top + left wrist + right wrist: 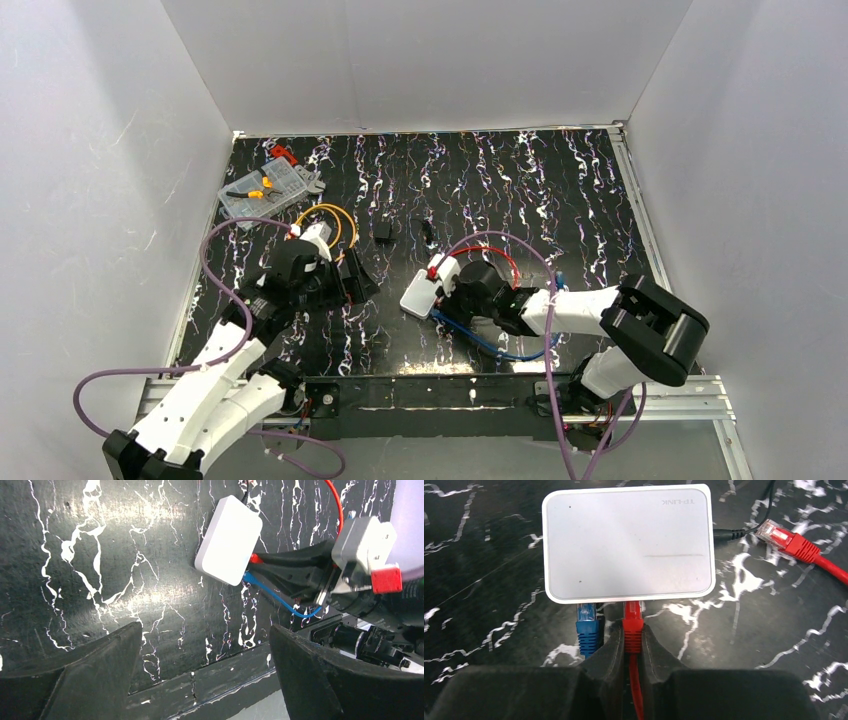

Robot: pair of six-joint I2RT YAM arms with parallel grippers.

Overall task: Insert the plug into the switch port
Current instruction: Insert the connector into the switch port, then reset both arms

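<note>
A black, white-veined table (560, 200) fills the overhead view, with your two arms reaching in from the near edge. Between them lies the switch (629, 542), a flat pale box with rounded corners. It is just beside your right gripper (633, 635) and well apart from your left gripper (204, 627), so the right arm is the nearer one.

The right gripper is clamped on the red plug (633, 620). The plug's long axis points straight away from the fingers, square to the switch's near long edge. Its tip meets the switch port (633, 601) under that edge, directly ahead of the tool. You cannot tell from here whether it is fully seated. A blue plug (587, 622) sits in the port just beside it.

Your left gripper holds nothing, and its fingers stand wide apart.

In the far left corner sits a clear parts case (268, 190). Pliers with orange and black handles lie on top of it.
</note>
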